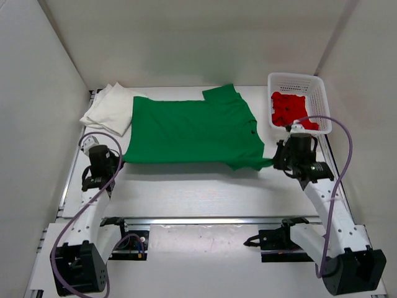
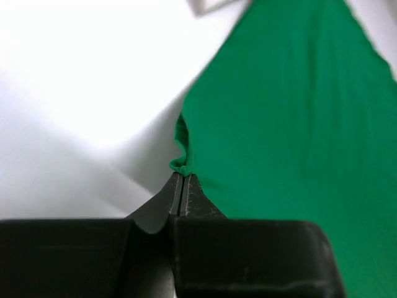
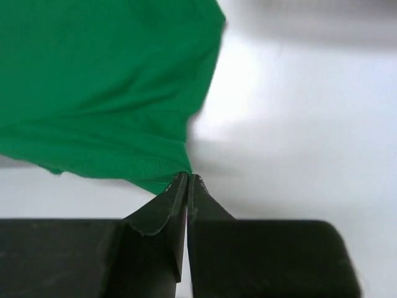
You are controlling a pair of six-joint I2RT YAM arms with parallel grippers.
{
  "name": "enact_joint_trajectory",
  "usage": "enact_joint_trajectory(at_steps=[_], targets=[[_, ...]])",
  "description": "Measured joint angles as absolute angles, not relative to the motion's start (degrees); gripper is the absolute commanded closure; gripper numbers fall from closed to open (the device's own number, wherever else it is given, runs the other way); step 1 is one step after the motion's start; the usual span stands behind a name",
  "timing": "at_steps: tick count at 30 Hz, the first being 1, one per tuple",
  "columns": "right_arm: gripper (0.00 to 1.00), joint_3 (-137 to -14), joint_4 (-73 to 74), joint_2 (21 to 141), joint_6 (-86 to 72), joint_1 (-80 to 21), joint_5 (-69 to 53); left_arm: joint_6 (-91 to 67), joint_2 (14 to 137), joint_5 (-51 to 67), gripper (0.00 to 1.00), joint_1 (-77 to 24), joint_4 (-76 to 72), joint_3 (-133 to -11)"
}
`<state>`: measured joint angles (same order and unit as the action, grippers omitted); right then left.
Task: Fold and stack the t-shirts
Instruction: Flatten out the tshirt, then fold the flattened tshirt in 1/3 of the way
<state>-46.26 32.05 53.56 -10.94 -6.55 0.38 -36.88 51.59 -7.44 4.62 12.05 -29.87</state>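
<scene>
White table (image 1: 186,192) was seen boxed in by pale walls. Green t-shirt (image 1: 192,130) was laid spread across middle, shadow noted under near edge. Near-left corner was pinched between closed fingers of left gripper (image 2: 181,180). Near-right corner was pinched likewise by right gripper (image 3: 187,183). White t-shirt (image 1: 108,108) was found folded at far left, touching green one. Red t-shirt (image 1: 291,108) was left crumpled inside basket (image 1: 322,93) at far right.
</scene>
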Motion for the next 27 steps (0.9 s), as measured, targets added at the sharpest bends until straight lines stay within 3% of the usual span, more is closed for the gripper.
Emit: enact_joint_trajectory(at_steps=[8, 13, 18, 27], targets=[[1.0, -42.46, 44.47, 44.64, -17.39, -10.94, -4.01, -36.86, 43.09, -5.65, 1.0, 1.1, 15.84, -24.71], [1.0, -42.44, 44.03, 45.89, -19.31, -12.36, -6.35, -37.01, 44.23, -4.43, 1.0, 1.93, 15.59, -23.05], [1.0, -44.12, 40.21, 55.13, -19.75, -11.99, -5.91, -37.58, 49.95, -3.77, 1.0, 3.4, 14.33, -24.71], [1.0, -61.23, 31.57, 77.97, -19.14, -12.67, -2.09, -40.18, 68.05, -2.48, 1.0, 5.15, 8.45, -32.45]])
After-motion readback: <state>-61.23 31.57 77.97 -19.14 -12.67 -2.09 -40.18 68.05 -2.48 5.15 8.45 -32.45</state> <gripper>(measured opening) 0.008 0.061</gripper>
